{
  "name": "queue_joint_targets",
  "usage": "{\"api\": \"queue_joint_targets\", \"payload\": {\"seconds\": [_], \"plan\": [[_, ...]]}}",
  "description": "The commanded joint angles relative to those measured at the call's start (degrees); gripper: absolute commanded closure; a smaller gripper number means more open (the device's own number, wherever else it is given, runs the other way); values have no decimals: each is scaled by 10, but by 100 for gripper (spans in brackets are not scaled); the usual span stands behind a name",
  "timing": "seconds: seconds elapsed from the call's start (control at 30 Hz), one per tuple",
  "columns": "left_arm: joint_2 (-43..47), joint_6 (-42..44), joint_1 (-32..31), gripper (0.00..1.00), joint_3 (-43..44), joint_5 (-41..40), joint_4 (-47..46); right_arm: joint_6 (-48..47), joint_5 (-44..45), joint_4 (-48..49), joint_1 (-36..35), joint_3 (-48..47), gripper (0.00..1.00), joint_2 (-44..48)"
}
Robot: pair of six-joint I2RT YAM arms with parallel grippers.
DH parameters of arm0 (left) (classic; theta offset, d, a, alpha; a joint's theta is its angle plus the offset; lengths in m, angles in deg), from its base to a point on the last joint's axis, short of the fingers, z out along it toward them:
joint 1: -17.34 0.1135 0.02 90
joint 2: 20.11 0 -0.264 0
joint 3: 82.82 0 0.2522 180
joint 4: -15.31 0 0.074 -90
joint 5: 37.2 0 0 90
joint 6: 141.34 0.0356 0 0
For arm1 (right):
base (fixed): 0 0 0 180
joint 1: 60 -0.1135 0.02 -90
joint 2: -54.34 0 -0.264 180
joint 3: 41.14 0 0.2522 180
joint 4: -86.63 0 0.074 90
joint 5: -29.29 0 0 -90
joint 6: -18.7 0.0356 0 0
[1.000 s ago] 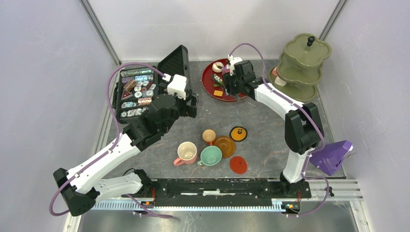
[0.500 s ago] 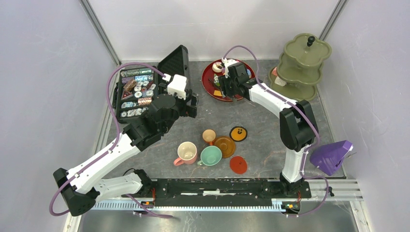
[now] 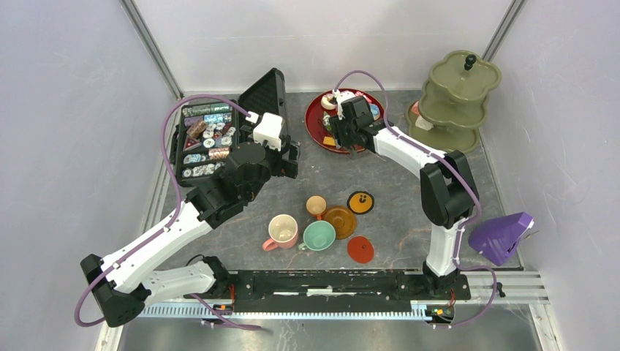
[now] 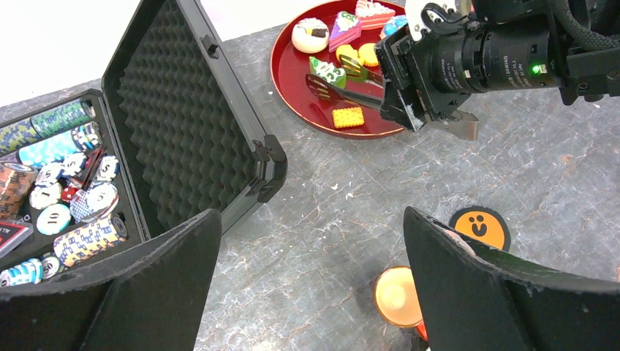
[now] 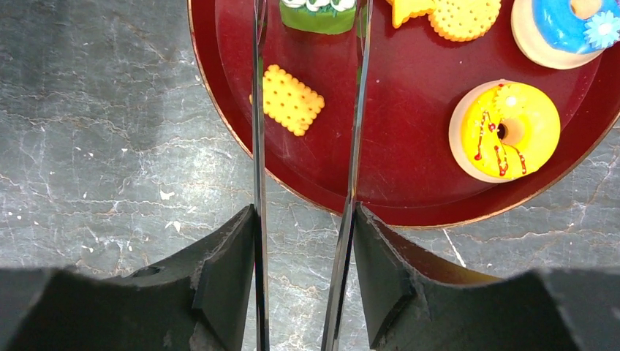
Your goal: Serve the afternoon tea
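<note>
Pinching thin metal tongs (image 5: 257, 146), the partly closed right gripper (image 5: 303, 219) is held over the round red tray (image 5: 409, 197), where a green cake slice (image 5: 318, 13) lies between the blades. Only in the top view are a pink cup (image 3: 282, 230) and a mint cup (image 3: 319, 235) seen on the grey table (image 3: 409, 190). The left gripper (image 4: 311, 216) is spread wide, empty, beside a black case (image 4: 183, 124) of poker chips (image 4: 88, 238).

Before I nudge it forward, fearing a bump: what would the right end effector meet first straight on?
Probably the green cake slice, at the tips of the tongs the right end effector holds; the square biscuit lies between the blades, height unclear.
</note>
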Motion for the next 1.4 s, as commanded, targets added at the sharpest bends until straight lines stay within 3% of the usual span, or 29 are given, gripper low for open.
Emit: {"api": "queue_joint_targets", "payload": {"seconds": [0.0, 0.53, 0.7, 0.9, 1.13, 1.37], "plan": [[7, 16, -3, 0, 3, 4, -21, -8, 15, 12, -5, -29, 44, -8], [8, 15, -3, 0, 3, 6, -22, -20, 29, 18, -11, -8, 71, 47], [8, 13, -3, 0, 3, 9, -20, -28, 27, 19, -10, 19, 74, 93], [9, 8, -3, 0, 6, 16, -18, -55, 35, 26, -9, 113, 74, 202], [19, 0, -3, 0, 9, 32, -16, -78, 116, -12, 17, 249, 74, 356], [30, -13, -4, 0, 8, 49, -16, -49, 85, -11, 162, 396, 82, 506]]}}
